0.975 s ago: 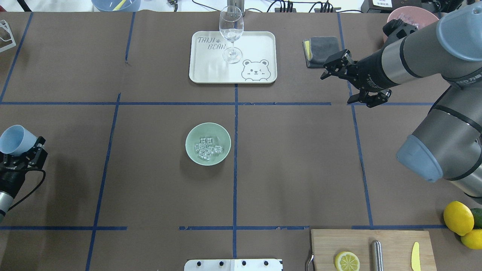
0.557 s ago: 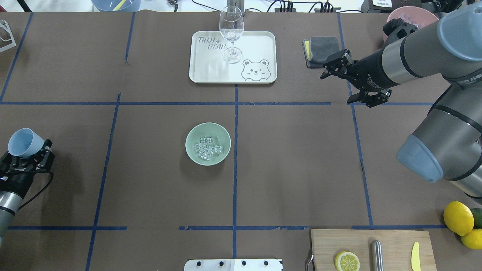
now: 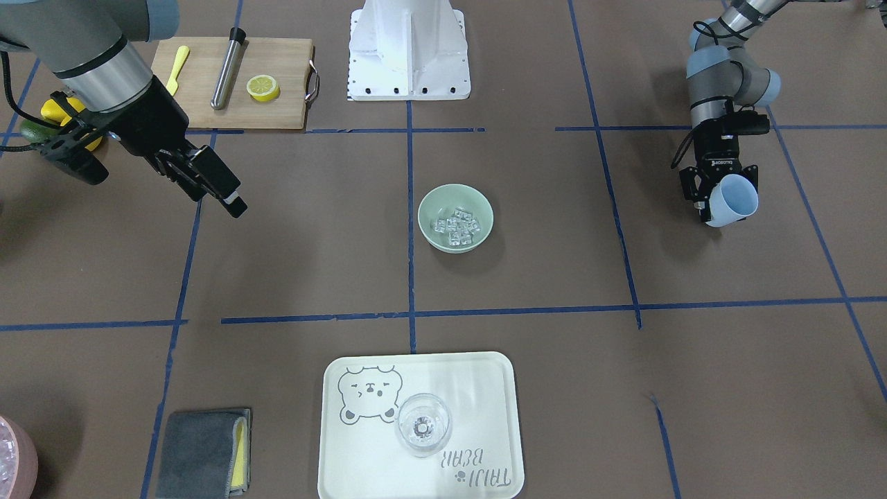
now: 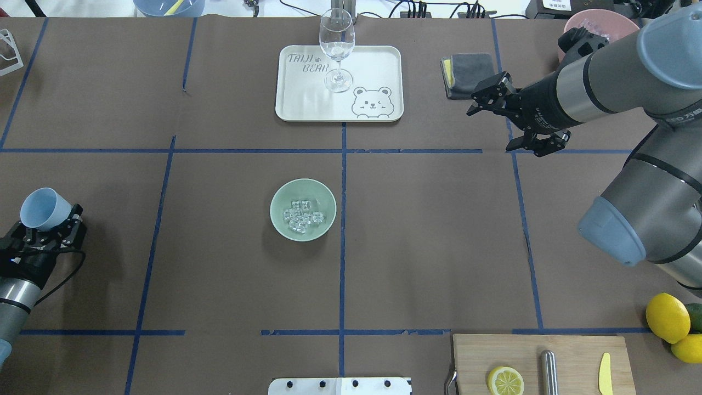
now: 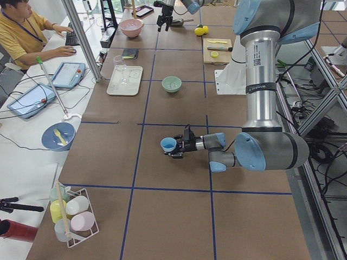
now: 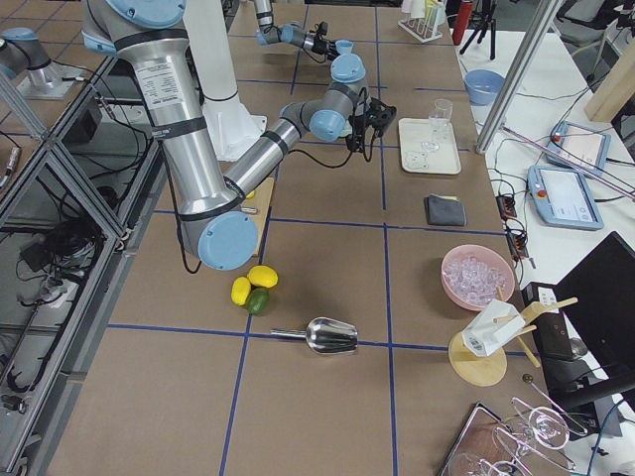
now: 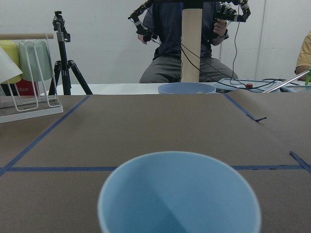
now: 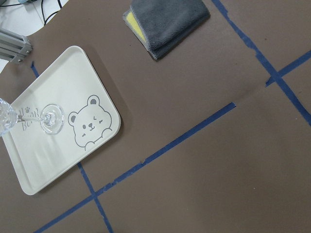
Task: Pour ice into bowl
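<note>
Overhead exterior shows us the left jaws at the left edge of the tabletop (image 4: 219, 274), closed around a blue cup (image 4: 44, 209) that is held upright, well apart from everything else. Through the left wrist camera we look into that cup and find only bare blue wall. We judge it empty, and being set down there on the table.

Moving right, the bowl (image 4: 327, 198) sits just left of the centre tape line. The ice (image 4: 301, 217) lies heaped inside it, with no cube on the surface around it that we can see. We read that as the pour being done, with only the cup left to set down.

Beyond the bowl, a tray (image 4: 378, 60) carries a wine glass (image 4: 337, 41) standing upright near its middle. Further right a folded grey cloth (image 4: 471, 71) lies flat. The right jaws hang just beside it, spread open with nothing between them, and we take that arm to be waiting out of the way. Behind it, at the far right corner, a pink container (image 4: 581, 24) is partly hidden by the arm.
</note>
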You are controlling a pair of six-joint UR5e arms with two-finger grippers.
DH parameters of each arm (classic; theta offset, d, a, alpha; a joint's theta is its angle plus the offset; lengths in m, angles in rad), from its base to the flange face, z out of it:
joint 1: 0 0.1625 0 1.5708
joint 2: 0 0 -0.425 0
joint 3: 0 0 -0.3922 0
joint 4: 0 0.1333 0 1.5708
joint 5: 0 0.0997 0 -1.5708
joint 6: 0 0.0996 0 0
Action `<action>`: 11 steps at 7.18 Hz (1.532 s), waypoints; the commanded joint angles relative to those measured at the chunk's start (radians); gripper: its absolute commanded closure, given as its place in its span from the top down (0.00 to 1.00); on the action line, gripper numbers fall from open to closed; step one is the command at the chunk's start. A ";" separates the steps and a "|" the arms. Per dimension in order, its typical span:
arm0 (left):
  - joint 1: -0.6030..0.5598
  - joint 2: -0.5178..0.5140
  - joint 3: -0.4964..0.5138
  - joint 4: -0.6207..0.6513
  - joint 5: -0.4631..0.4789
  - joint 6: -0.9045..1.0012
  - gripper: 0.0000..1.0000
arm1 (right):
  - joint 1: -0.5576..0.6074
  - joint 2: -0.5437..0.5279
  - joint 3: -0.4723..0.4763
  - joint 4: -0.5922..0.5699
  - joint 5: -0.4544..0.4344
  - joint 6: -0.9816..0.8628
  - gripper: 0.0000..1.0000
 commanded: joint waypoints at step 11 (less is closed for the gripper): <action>0.054 0.127 -0.100 -0.026 -0.177 0.005 1.00 | -0.002 0.007 -0.004 0.000 0.000 0.000 1.00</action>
